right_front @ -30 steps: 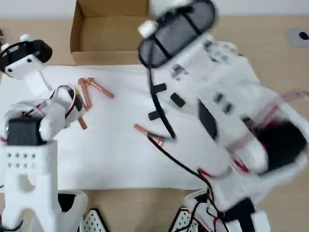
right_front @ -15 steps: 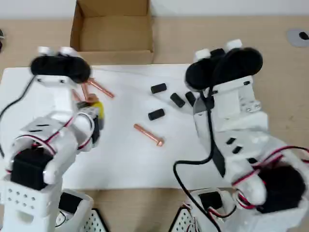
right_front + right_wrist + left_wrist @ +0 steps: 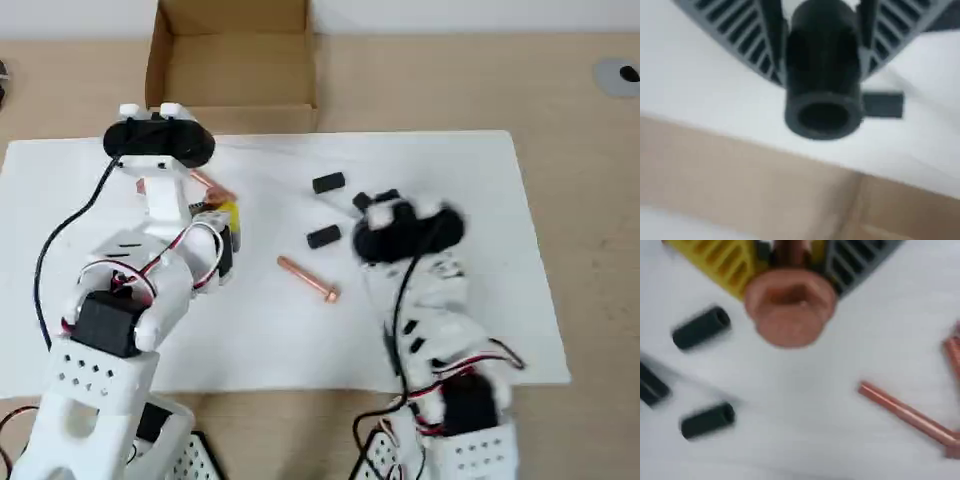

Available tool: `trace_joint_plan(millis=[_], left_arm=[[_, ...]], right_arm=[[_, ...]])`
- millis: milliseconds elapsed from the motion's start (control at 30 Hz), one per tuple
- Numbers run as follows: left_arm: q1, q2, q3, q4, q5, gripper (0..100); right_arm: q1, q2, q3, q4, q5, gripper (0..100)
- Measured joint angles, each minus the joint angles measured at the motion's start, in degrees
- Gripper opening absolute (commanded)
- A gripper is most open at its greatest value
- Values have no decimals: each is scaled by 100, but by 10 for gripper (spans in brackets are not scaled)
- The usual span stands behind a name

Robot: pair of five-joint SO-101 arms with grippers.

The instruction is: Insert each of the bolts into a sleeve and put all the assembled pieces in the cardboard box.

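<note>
Left tool (image 3: 790, 260): clamped on a bolt (image 3: 790, 307). The shank sits between the yellow jaw and the grey jaw, and the hex head faces the wrist camera. It hangs over the white sheet (image 3: 250, 340) on the counter (image 3: 580, 180), a short way out from the box (image 3: 235, 70), off the middle of the box's near side.

Right tool (image 3: 824, 30): clamped on a sleeve (image 3: 824, 75), gripped on the outer wall, with the bore open toward the wrist camera. It is farther from the box, off its right side.

Loose stock on the sheet:
- A few bolts (image 3: 205, 183) lie close to the box.
- A lone bolt (image 3: 307, 278) lies well out from the box.
- Spare sleeves (image 3: 328, 183) lie off the box's right corner.

Handling, as judged:
- **Bolts:** Copper-coloured, stiff and probably light. The smooth round shank is likely to roll on the sheet and to pivot in the jaws. Best taken near the head, leaving the tip free to enter.
- **Sleeves:** Short dark tubes that look rigid, though whether plastic or rubber I cannot tell. Grip the outer wall at mid-length, and keep the jaws off the open end so the bore stays clear.
- **Fragility and fit:** Neither part seems fragile. The bore looks only a little wider than the shank, so any tilt may jam the insertion.
</note>
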Motion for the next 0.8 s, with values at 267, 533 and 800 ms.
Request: trace_joint_plan(millis=[267, 533, 800], left_arm=[[-1064, 0, 35, -79, 18, 9], [-835, 0, 35, 220, 18, 8], [-545, -791, 343, -26, 343, 7]], right_arm=[[-976, -554, 1345, -1415, 237, 11], [-2004, -360, 1371, -1890, -193, 11], [-2593, 79, 1415, -2418, -220, 11]])
